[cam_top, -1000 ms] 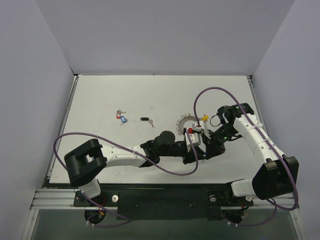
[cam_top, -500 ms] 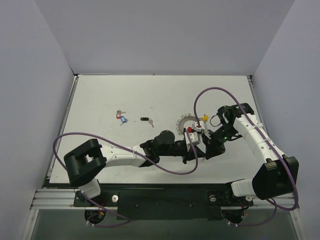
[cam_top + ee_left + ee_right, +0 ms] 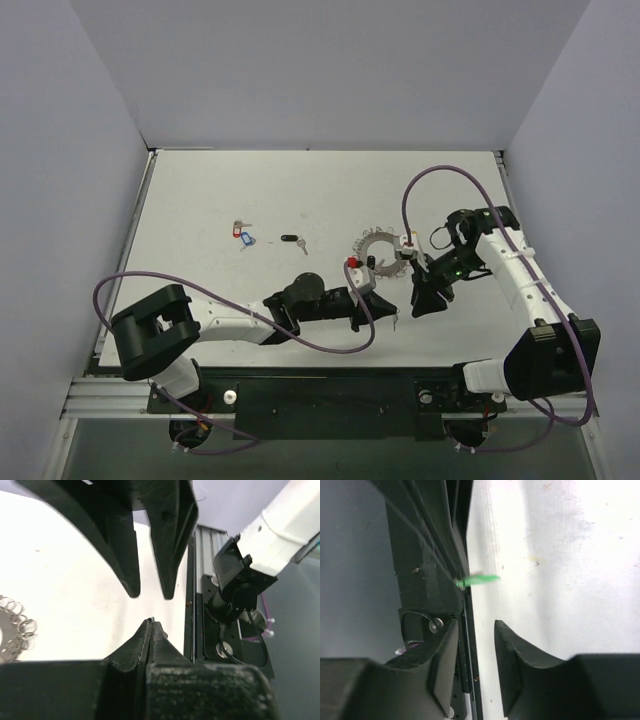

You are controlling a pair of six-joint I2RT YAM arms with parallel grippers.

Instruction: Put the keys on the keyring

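The keyring (image 3: 378, 245), a silvery ring fringed with small loops, lies on the white table right of centre; its edge also shows in the left wrist view (image 3: 12, 630). My left gripper (image 3: 385, 312) (image 3: 151, 622) is shut, with a thin metal sliver pinched at its tips. In the right wrist view a blurred green key (image 3: 479, 579) hangs from those dark left fingers (image 3: 427, 575). My right gripper (image 3: 420, 308) (image 3: 476, 625) stands open and empty just right of it, its fingers (image 3: 125, 555) pointing at the left tips. A red key (image 3: 238, 235), a blue key (image 3: 247, 240) and a black key (image 3: 292, 240) lie at centre left.
The table's near edge with its black rail (image 3: 192, 580) runs right beside both grippers. Purple cables (image 3: 330, 345) loop over the table from each arm. The right arm's base (image 3: 240, 585) stands just past the rail. White walls close in the table on three sides.
My left gripper shut and drew back slightly left. My right gripper has opened and shifted slightly right; the two grippers have parted.
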